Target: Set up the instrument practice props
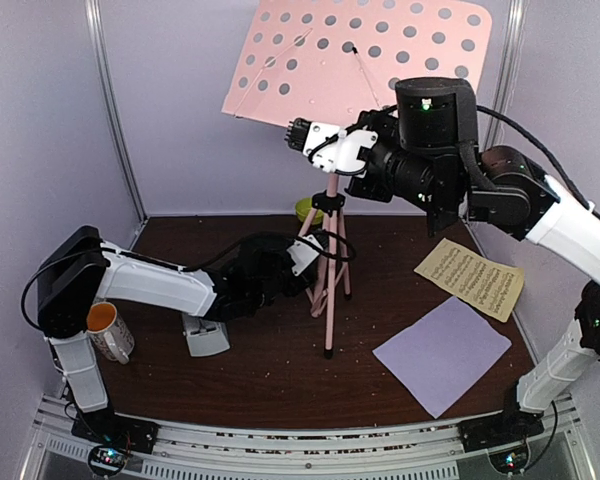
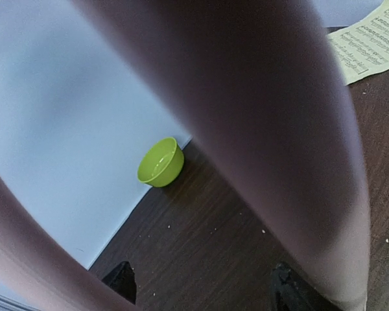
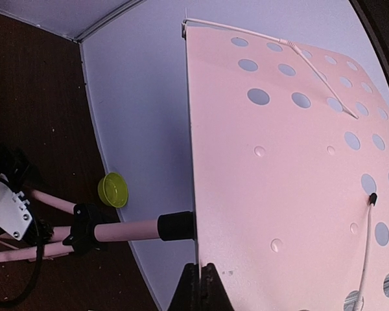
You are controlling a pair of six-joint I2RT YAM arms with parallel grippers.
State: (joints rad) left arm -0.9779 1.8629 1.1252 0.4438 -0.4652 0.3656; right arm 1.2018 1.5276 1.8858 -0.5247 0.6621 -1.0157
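Brown surface (image 1: pixel 280 390) is bearing the stand (image 1: pixel 330 300); right hand (image 3: pixel 199 284), seemingly pinching its desk (image 3: pixel 279 194), is needing steadiness, left hand (image 2: pixel 202 288) gaping wide.

Left arm (image 1: pixel 150 280) reaches low, left fingers (image 2: pixel 120 282) spread apart; right arm (image 1: pixel 540 212) raised high (right fingers (image 3: pixel 189 290) pinched together).
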